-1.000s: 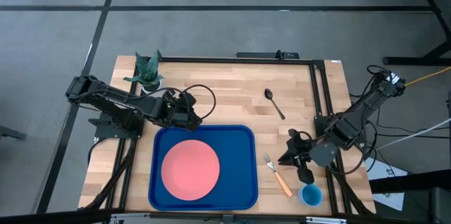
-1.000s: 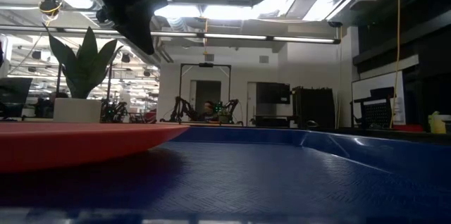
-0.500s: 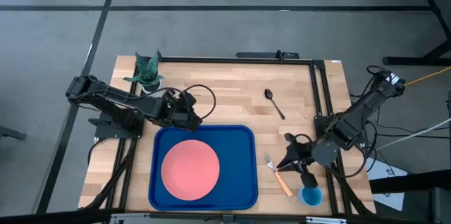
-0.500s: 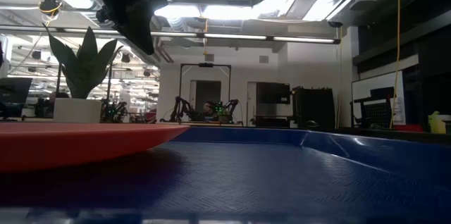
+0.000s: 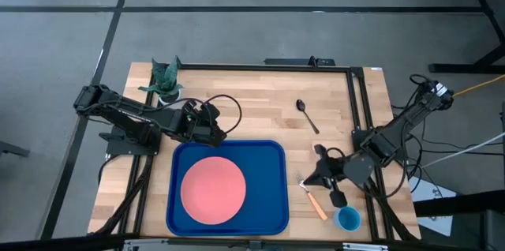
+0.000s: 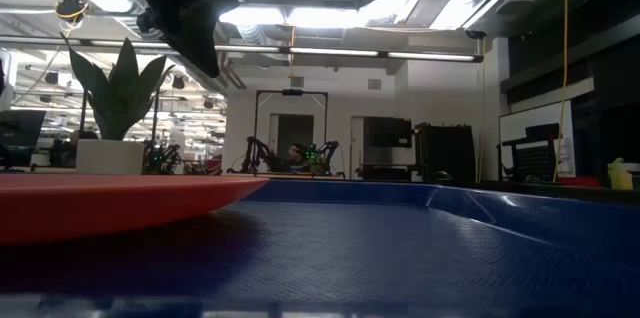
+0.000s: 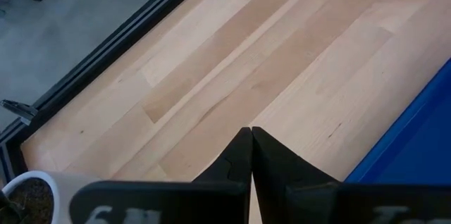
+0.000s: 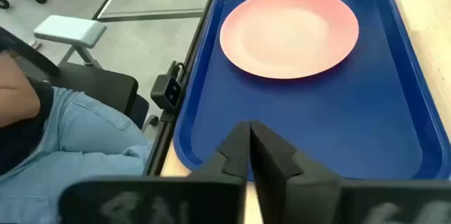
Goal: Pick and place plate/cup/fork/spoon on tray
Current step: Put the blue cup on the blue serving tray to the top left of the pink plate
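One plate (image 5: 213,189), one tray (image 5: 272,156), one spoon (image 5: 307,114), one fork (image 5: 314,201), one cup (image 5: 347,219)

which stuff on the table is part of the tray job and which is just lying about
Part of the job:
- plate, already on the tray
- fork, on the wood under the right claw
- cup, on the wood near the table's corner
- spoon, alone on the wood

Just lying about:
- potted plant, at the far corner
- left claw, shut, waiting by the tray's edge
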### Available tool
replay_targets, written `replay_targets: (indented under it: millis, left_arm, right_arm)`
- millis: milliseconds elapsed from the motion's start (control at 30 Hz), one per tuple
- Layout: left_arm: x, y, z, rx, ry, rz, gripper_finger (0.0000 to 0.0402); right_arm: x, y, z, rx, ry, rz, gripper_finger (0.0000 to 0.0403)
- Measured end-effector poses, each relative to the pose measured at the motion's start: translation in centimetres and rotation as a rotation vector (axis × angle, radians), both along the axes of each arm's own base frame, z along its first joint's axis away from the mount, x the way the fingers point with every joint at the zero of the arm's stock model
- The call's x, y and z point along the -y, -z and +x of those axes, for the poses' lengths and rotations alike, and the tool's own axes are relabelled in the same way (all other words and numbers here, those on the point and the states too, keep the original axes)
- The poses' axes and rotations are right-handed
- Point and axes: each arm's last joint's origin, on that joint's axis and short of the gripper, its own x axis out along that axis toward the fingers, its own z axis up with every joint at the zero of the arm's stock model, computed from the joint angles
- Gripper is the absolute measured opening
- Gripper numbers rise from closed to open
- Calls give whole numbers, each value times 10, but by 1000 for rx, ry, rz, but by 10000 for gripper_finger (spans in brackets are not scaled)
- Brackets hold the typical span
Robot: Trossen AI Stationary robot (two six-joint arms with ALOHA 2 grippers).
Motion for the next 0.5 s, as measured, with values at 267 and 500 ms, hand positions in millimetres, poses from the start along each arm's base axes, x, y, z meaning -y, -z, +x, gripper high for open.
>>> replay_targets:
  millis: [267,500]
  left_arm:
    - [0,0,0,0,0,0,0]
    - [0,0,0,0,0,0,0]
  right_arm:
    - [-1,4,2,-19,-4,-7,169]
    - [-3,4,2,-27,-28,8,356]
